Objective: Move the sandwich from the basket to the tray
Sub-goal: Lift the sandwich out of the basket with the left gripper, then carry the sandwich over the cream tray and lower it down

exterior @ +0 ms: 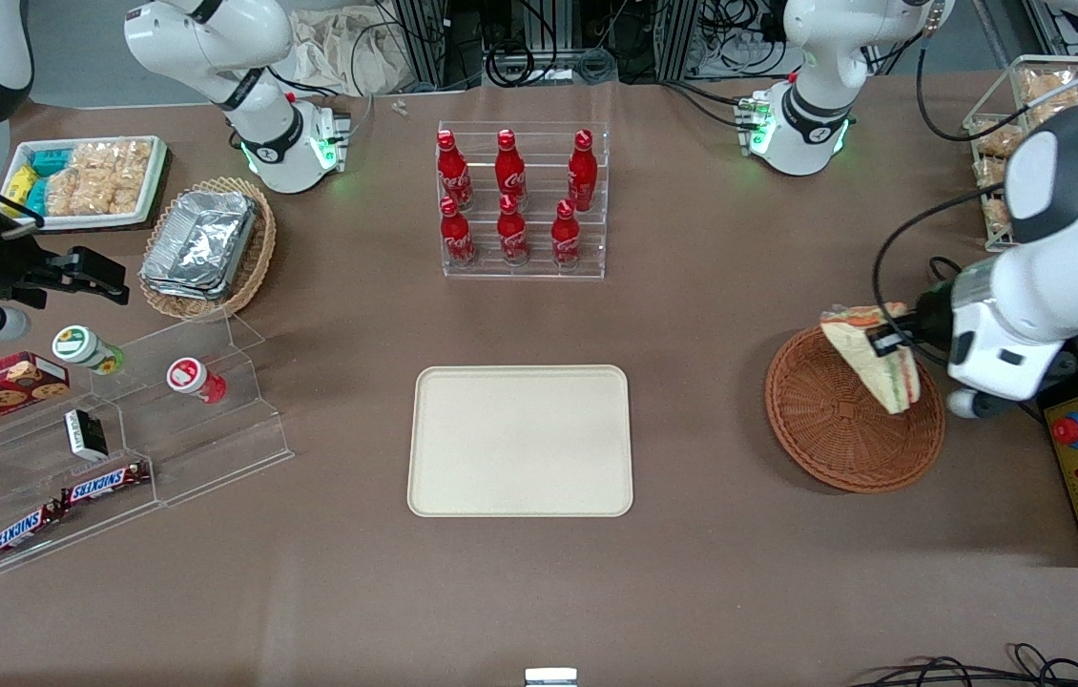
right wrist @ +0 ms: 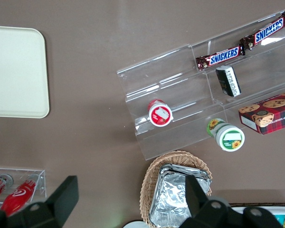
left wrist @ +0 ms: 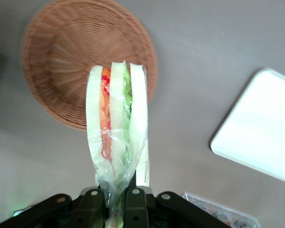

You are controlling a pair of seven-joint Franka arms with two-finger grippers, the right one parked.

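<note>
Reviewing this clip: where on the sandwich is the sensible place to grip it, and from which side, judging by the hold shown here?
Probably at one narrow end, across the stacked slices. The gripper is shut on the sandwich there, one finger on each outer bread face, so the flat faces take the squeeze and the filling edge stays free. It hangs above the basket, with the tray toward the parked arm's end of the table.
</note>
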